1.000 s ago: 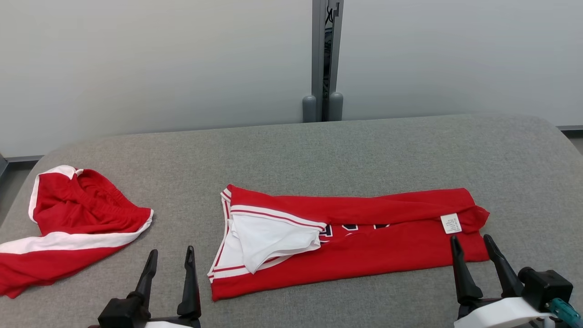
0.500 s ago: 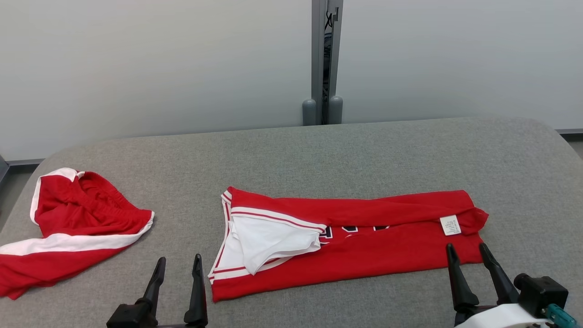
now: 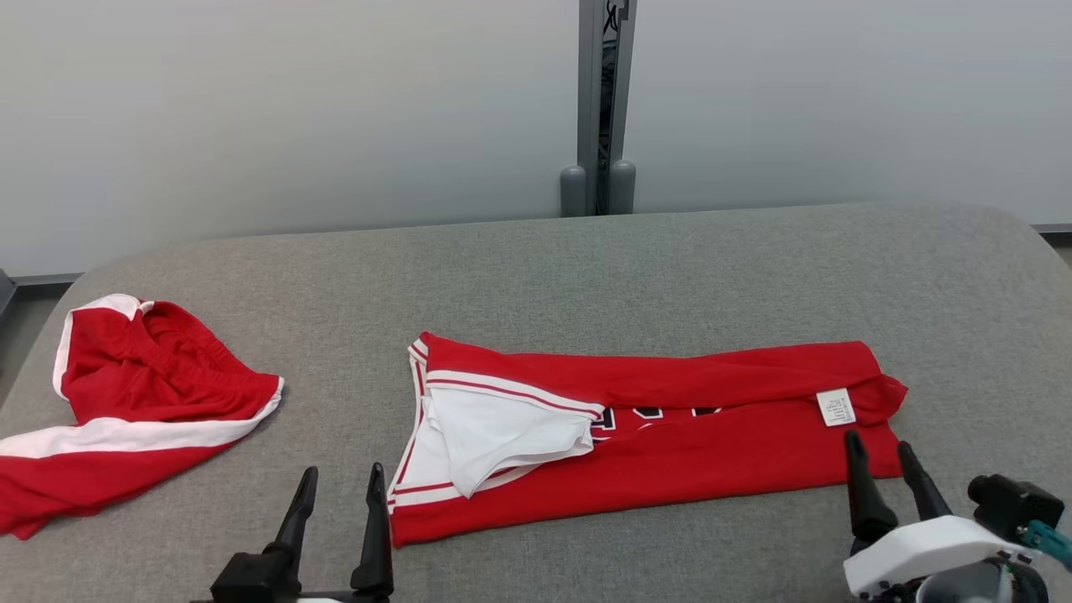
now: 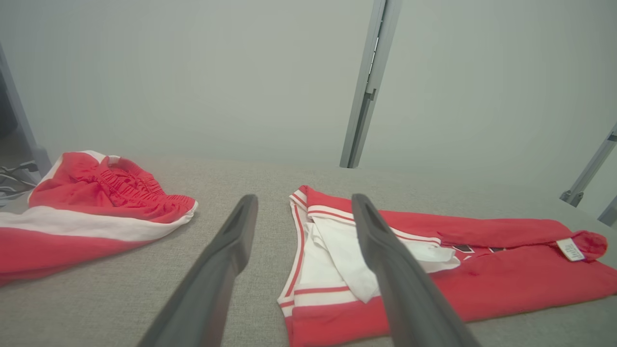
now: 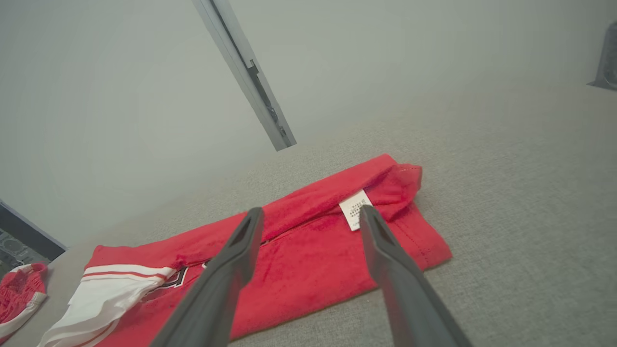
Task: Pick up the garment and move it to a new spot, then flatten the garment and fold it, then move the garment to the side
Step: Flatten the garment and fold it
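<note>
In the middle of the counter [image 3: 586, 276], the garment [image 3: 670, 435] is lying folded into a long strip. The left hand [image 3: 343, 469] and right hand [image 3: 878, 440] are hovering wide open and empty at its two ends, probably lining up the next fold. Red shorts [image 3: 142, 394] are lying well apart, leftward.

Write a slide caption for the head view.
Folded jersey on the grey table, open left gripper and open right gripper poised near its front corners; crumpled shorts lie to the left.

Wall [image 3: 293, 109]: you face pale, plain panels on the far side.
Post [image 3: 589, 100]: grey upright, splits your wall at centre.
Tabletop [image 3: 670, 276]: grey fabric, rounded far corners.
</note>
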Controlling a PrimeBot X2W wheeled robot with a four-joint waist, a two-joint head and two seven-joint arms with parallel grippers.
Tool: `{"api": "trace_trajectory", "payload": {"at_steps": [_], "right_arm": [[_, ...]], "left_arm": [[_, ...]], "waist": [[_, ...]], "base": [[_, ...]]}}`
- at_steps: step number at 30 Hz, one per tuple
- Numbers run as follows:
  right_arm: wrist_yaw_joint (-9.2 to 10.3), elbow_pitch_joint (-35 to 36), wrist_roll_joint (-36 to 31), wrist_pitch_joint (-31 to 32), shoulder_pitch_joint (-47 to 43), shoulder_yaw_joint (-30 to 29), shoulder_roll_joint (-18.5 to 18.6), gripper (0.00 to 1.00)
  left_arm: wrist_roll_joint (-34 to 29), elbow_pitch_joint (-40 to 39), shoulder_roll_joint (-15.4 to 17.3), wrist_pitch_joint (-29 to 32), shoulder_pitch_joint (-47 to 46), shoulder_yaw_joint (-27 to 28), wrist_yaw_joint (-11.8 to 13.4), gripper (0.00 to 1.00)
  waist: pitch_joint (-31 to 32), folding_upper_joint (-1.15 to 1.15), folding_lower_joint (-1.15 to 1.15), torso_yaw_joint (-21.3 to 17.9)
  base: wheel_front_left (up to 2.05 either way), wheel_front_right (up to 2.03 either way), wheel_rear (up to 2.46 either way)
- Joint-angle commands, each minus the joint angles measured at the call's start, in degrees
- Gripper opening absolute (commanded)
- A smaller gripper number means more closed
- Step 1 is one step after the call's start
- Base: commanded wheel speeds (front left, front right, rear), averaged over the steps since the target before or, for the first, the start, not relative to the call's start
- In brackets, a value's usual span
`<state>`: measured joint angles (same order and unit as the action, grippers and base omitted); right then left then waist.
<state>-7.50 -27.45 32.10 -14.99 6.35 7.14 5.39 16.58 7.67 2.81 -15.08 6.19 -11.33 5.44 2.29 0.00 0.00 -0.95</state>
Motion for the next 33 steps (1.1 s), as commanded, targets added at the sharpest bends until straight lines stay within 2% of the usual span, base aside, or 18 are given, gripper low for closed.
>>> {"api": "trace_trajectory", "payload": {"at_steps": [1,8,14,25,28,33], "right_arm": [[0.01,-1.9,1.1,-0.3,1.5,-0.4,1.1,1.00],[0.00,-16.8,3.1,-0.3,11.1,-3.9,3.7,1.00],[0.00,-26.0,6.1,-0.3,17.5,-4.0,5.5,1.00],[0.00,-35.5,10.4,0.3,26.2,-1.1,7.6,1.00],[0.00,-37.8,9.9,0.3,27.5,0.3,8.7,1.00],[0.00,-41.2,10.8,2.4,28.2,2.2,7.5,1.00]], "left_arm": [[-0.4,0.0,0.2,-0.1,-1.2,-0.1,0.2,1.00],[-0.6,1.8,0.2,-0.1,-2.4,-1.0,-0.4,1.00],[-1.1,2.1,0.2,-0.1,-4.0,-1.8,-0.6,1.00],[-2.0,3.2,0.2,-0.1,-8.2,-3.7,-0.5,1.00],[-1.9,3.4,0.2,-0.1,-9.4,-4.2,-0.4,1.00],[-1.6,3.8,0.2,-0.1,-10.3,-4.9,-0.1,1.00]], "waist": [[-0.3,0.00,0.00,0.1],[-2.3,0.00,0.00,1.1],[-5.0,0.00,0.00,2.5],[-12.3,0.00,0.00,4.5],[-13.4,0.00,0.00,4.8],[-14.0,0.00,0.00,4.8]], "base": [[0.00,0.00,0.00],[0.00,0.00,0.00],[0.00,0.00,0.00],[0.00,0.00,0.00],[0.00,0.00,0.00],[0.00,0.00,0.00]]}}
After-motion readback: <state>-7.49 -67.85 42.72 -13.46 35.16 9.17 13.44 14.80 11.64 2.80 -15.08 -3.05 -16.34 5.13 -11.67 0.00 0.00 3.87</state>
